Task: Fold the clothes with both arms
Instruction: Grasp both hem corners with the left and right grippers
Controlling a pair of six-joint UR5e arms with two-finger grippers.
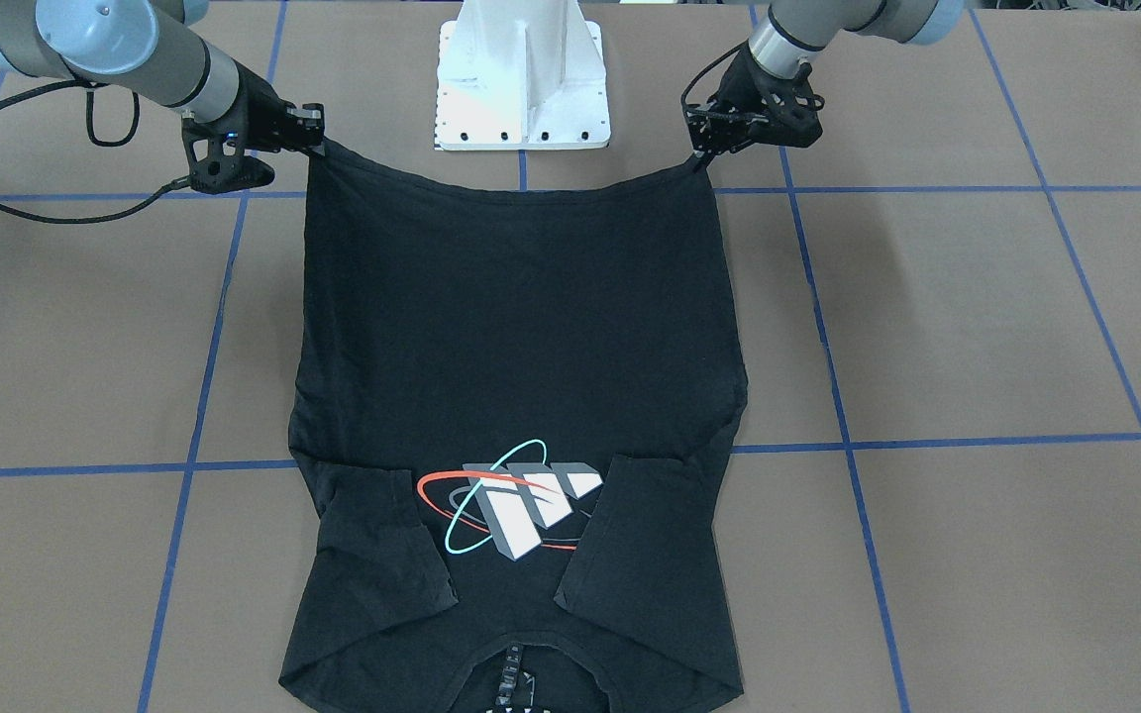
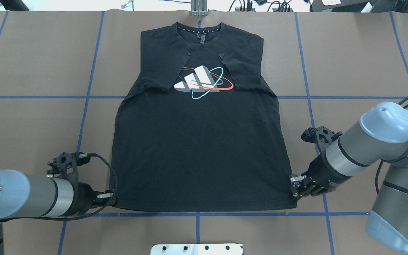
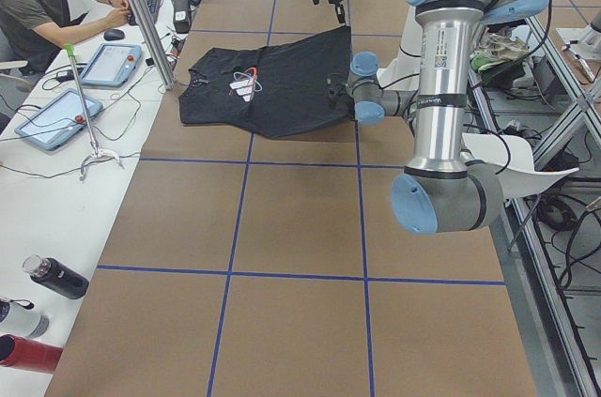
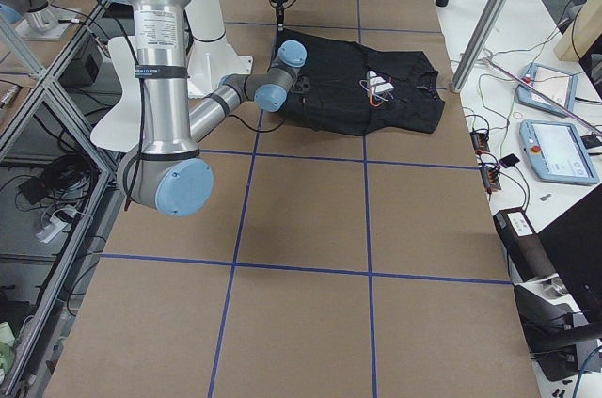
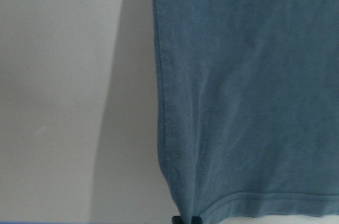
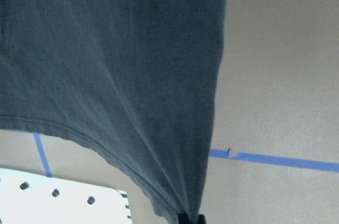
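Where the brown surface (image 2: 30,53), crossed by a grid of blue tape lines (image 2: 48,96), meets the left edge of the overhead view, the left arm (image 2: 30,196) reaches in low. Its jaws are closed on the near left corner of the hem of a black T-shirt (image 2: 197,152). In the left wrist view, that corner narrows into the jaw tips at the bottom edge, with a shadow beside the cloth.

The T-shirt lies in the middle of the surface, chest side up. Its collar (image 2: 198,26) is at the far edge and its hem is nearest the robot. Both short sleeves are folded inward over the chest, and their edges reach the print (image 2: 200,83) on either side. The print shows white and grey blocks ringed in red and cyan. In the front-facing view, the hem dips in a shallow curve between the two held corners, just in front of the white pedestal base (image 1: 523,79).

On the right, the right arm (image 2: 367,141) angles down and inward. Its jaws are clamped on the near right hem corner. The right wrist view shows the fabric drawn in taut folds towards the jaw tips.
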